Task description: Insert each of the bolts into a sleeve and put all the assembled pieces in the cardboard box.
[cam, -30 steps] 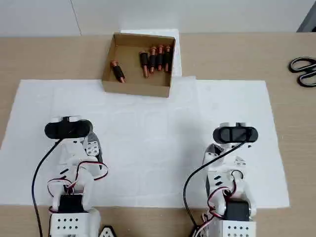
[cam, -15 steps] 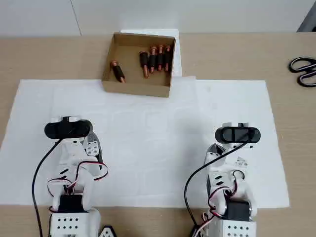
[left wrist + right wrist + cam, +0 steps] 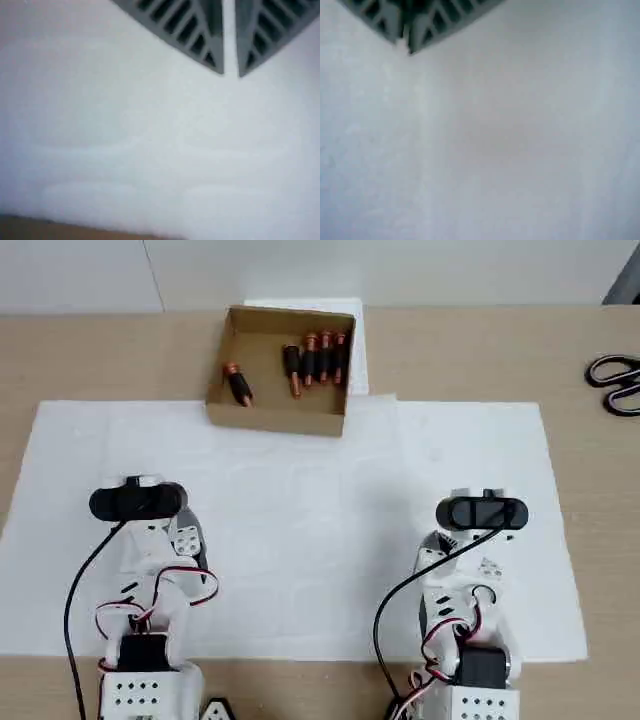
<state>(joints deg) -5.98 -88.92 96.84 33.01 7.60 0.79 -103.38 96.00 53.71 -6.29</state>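
Bolts (image 3: 296,386) in sleeves (image 3: 291,359) fill the cardboard box (image 3: 275,420); left pincer (image 3: 230,74) and right pincer (image 3: 406,47), cut off, closed on nothing.

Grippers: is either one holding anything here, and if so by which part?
Nothing is held. The left gripper and right gripper are both empty, jaws drawn together, above the white paper; the assembled pieces lie in the cardboard box.

You have a white mat (image 3: 300,530) spread over the wooden table (image 3: 100,350), and scissors (image 3: 608,386) lying by the table's right edge.
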